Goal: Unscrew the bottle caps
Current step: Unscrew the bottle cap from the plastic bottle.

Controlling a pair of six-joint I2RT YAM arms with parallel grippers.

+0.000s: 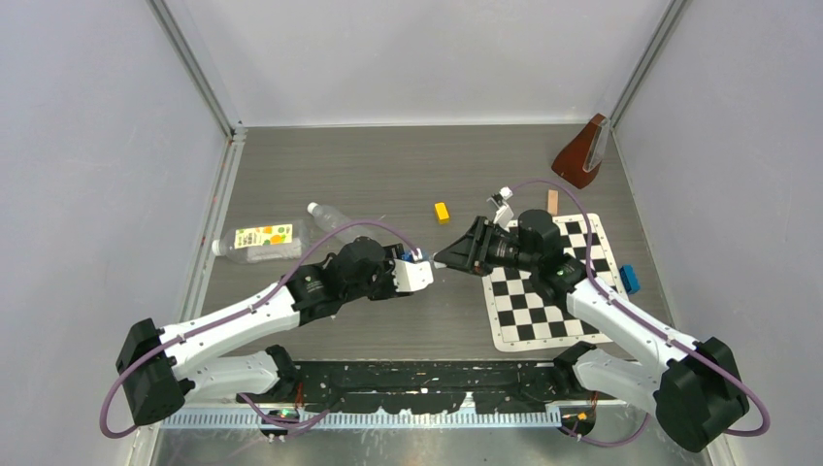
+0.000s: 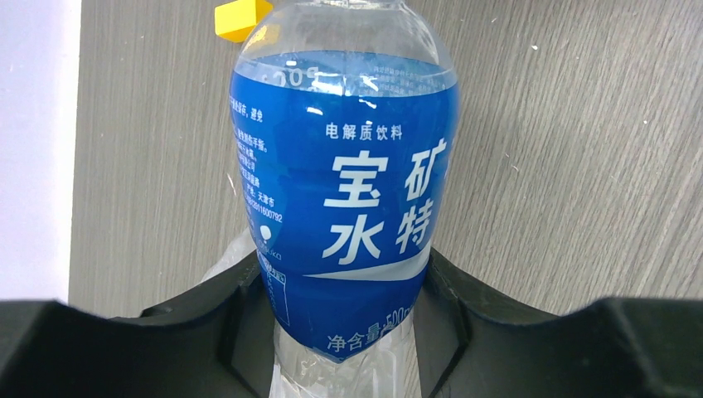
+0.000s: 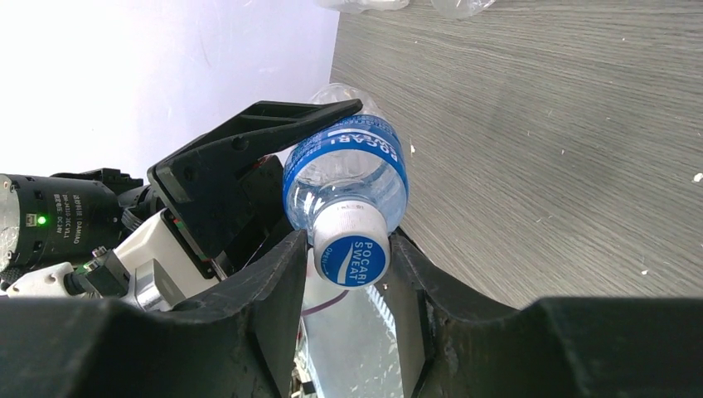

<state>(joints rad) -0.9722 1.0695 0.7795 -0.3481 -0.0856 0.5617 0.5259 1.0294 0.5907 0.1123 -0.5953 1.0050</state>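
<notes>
Top external view: the two arms meet over the middle of the grey desk [image 1: 388,175], with the left gripper [image 2: 344,278] holding the blue-labelled bottle [image 2: 348,191] off the surface and the right gripper [image 3: 348,253] reaching in from the opposite side. In the left wrist view the black fingers [image 2: 236,323] are clamped on the lower part of that bottle, one on each side of the blue label, and its top points away from the camera toward the yellow block [image 2: 240,16]. In the right wrist view the bottle's neck points at the camera and its cap [image 3: 352,257], white at the rim and blue on its face, sits between the right fingers [image 3: 265,290]. These lie close against both sides of the cap, but whether they already pinch it cannot be told. Two other bottles lie on their sides on the left of the desk, near each other: the wider bottle [image 1: 260,241] with a white-yellow-orange label and, just behind it, the slim unlabelled bottle [image 1: 335,218]. A checkerboard mat [image 1: 543,311] lies under the right arm, with a blue block [image 1: 630,279] at its right edge.
</notes>
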